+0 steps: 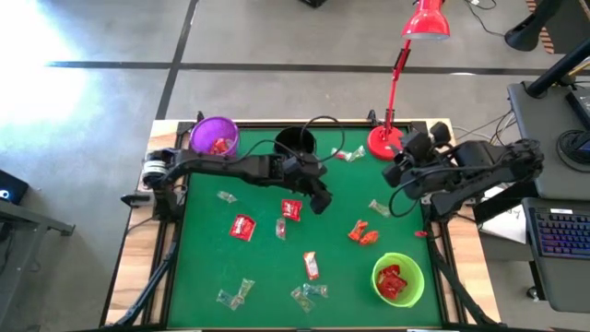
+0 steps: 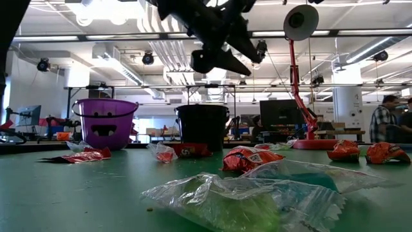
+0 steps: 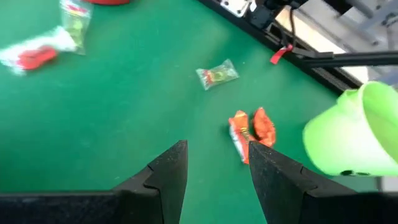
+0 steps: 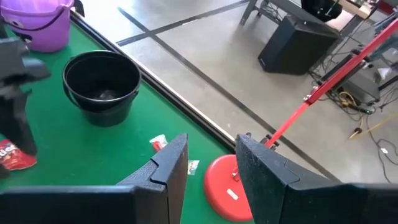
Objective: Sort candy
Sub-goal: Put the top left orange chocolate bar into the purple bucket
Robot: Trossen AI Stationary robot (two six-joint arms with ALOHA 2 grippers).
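Between picks: left jaws (image 1: 320,201) parted, empty, above mid-desk. Right jaws (image 1: 398,175) parted, empty (waiting by lamp base). Next: descend onto orange candy (image 3: 250,130), close.

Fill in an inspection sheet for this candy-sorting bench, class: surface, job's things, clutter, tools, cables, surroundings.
Surface: green mat, wooden border.
Job's things: wrapped candy scattered on the mat; red pieces in purple bucket and green bucket; black bucket looks empty.
Clutter: red desk lamp on the mat's far edge.
Tools: left tool open above mid-mat, empty; right tool open near the lamp, empty.
Cables: black cable looping by the black bucket.
Surroundings: keyboard right; person behind.
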